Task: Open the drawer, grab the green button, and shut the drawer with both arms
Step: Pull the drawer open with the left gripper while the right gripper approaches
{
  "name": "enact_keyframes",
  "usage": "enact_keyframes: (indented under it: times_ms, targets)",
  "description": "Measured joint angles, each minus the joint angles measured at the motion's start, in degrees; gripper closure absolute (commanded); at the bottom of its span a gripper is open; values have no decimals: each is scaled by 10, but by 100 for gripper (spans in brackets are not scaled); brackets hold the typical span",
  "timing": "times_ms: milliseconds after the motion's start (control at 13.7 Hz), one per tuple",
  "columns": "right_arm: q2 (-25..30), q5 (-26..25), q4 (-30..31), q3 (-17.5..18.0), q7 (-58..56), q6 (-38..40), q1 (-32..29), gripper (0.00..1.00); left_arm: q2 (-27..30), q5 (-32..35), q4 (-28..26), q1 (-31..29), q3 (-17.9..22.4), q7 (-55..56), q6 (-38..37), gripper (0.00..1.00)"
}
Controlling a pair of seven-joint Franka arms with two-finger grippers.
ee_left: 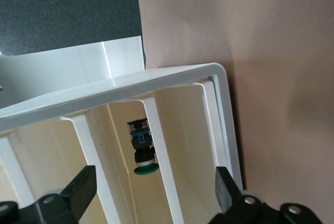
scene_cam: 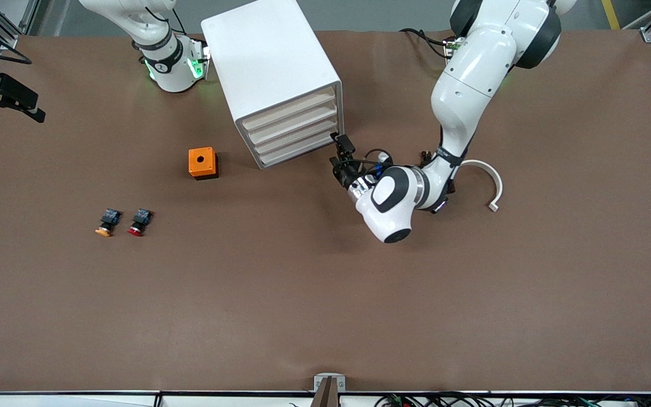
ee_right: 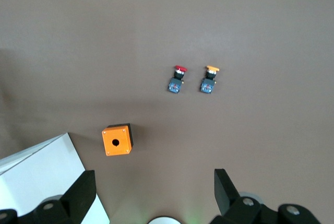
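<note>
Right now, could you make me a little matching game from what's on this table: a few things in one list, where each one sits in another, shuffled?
Things:
1. green button
2. red button
3. orange box
4. left gripper

Places:
A. on the bare table between the white cabinet and the two loose buttons
B. inside the cabinet, seen through its drawer fronts
C. at the cabinet's corner by the drawers, fingers open
D. on the table beside the orange button

Pairs: 1-B, 2-D, 3-A, 4-C
</note>
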State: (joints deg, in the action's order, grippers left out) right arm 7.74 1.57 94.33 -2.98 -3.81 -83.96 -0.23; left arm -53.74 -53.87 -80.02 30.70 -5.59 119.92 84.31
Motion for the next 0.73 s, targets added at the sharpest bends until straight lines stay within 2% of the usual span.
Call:
enact_keyframes:
  times_ms: [146, 219, 438, 729]
  targets:
    - [-20, -1, 1, 0, 0, 3, 0, 0, -3, 0, 0, 10, 0, 0, 0, 44]
    - [-35, -1, 1, 0, 0, 3, 0, 0, -5, 0, 0, 12, 0, 0, 0, 48]
    - [-80, -3, 0, -3, 0, 0, -1, 0, -10, 0, 0, 22, 0, 0, -4, 49]
    - [-113, -8, -2, -10, -2, -31, -12, 0, -18, 0, 0, 43, 0, 0, -12, 49]
